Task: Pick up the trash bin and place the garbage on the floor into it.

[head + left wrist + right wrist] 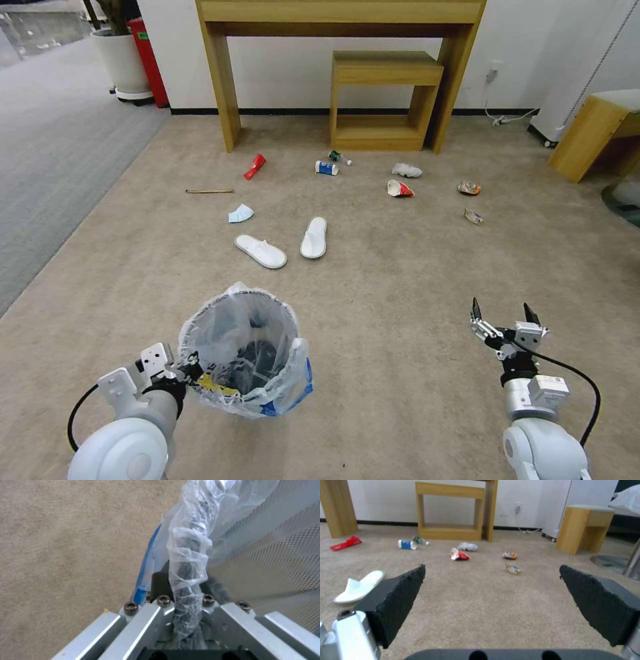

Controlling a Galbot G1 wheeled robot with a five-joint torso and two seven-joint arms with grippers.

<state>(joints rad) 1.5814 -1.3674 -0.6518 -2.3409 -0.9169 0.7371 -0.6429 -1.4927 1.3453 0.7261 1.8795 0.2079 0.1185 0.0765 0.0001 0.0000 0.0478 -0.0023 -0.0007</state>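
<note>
The trash bin (243, 347), black with a crinkly plastic liner (190, 542), is close in front on my left. My left gripper (190, 367) (186, 580) is shut on its near rim. My right gripper (503, 313) (491, 580) hangs open and empty above the beige floor (400, 280). Garbage lies farther out: two white slippers (261, 251) (314, 237), a blue mask (241, 214), a stick (209, 191), a red wrapper (254, 167), a blue-white cup (326, 168), a tissue (407, 171), a red-white paper cup (399, 189) and a crushed can (469, 189).
A wooden desk (340, 13) with a low shelf unit (383, 100) under it stands against the far wall. A wooden stool (587, 133) is at the right. Grey carpet (47, 153), a white planter (123, 63) and a red bin (148, 60) lie to the left.
</note>
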